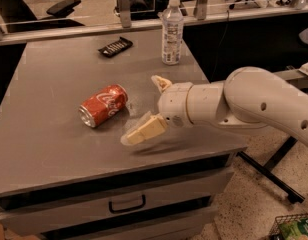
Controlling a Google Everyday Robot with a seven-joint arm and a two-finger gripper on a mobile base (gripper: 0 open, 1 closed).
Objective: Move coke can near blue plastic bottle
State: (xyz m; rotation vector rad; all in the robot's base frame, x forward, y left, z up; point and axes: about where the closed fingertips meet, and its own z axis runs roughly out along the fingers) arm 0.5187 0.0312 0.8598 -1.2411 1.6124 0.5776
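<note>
The coke can (pixel 103 105) lies on its side on the grey table (pixel 54 139), silver end toward the front left. The blue plastic bottle (pixel 172 31) stands upright near the table's back right edge, white cap on top. My gripper (pixel 146 106) reaches in from the right, just right of the can and a little above the table. It is open: one finger (pixel 143 131) points front left, the other (pixel 160 82) sits farther back. It holds nothing and the can lies beside the gap, not between the fingers.
A flat black remote-like object (pixel 115 46) lies at the table's back, left of the bottle. The table has drawers (pixel 126 204) in front. A glass partition and office chairs stand behind. A basket (pixel 294 229) sits on the floor at the lower right.
</note>
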